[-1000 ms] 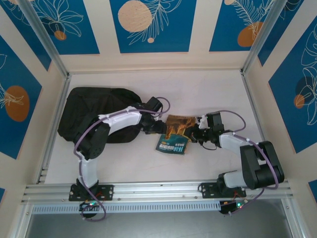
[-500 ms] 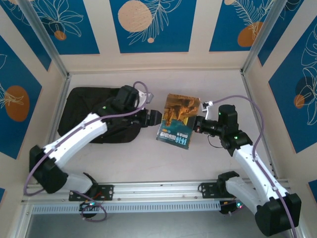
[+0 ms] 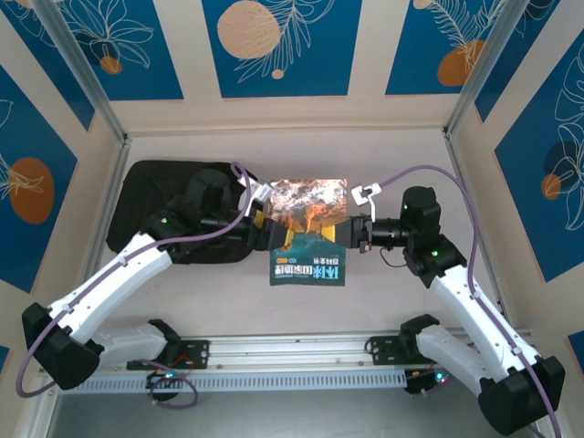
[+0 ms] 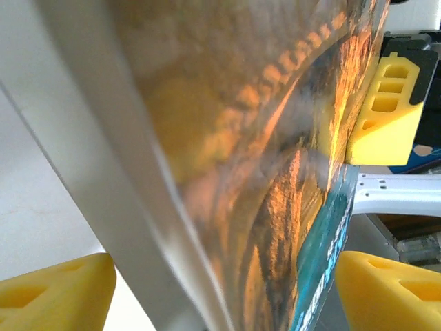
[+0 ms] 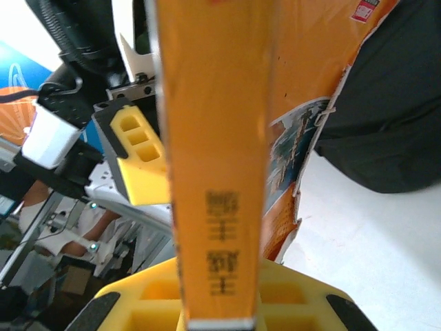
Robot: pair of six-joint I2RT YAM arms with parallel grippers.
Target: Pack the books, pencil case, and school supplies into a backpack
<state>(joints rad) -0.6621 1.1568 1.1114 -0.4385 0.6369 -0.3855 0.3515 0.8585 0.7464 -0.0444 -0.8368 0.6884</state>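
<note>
At the near edge of the tabletop [image 3: 401,164] my two bases are sitting side by side. My left arm is folding low: its elbow is jutting out to the near left, and the white forearm is running diagonally far and right toward the middle. My right arm is mirroring it, with the elbow hanging at the near right corner and the forearm climbing far and left, the wrist turning to point straight left.

My right gripper [image 3: 354,233] is clamping the blue-and-orange book [image 3: 308,239] by its right edge. In the right wrist view the orange edge is rising straight out from between my yellow fingertips [image 5: 138,307], which are pressing on both sides of it.

My left gripper [image 3: 263,225] is facing it from the left, standing wide. In the left wrist view its yellow fingers [image 4: 55,289] are sitting far apart, one to each side of the glossy cover, and the book's edge is passing between them without being pinched.

The book is spanning the gap between the two grippers near the middle of the tabletop, its cover facing up and its teal title band lying toward the near side.

Just left of it, and partly under my left wrist, the black backpack [image 3: 151,205] is lying flat on the far-left part of the tabletop, with the book's left edge reaching its right side.
</note>
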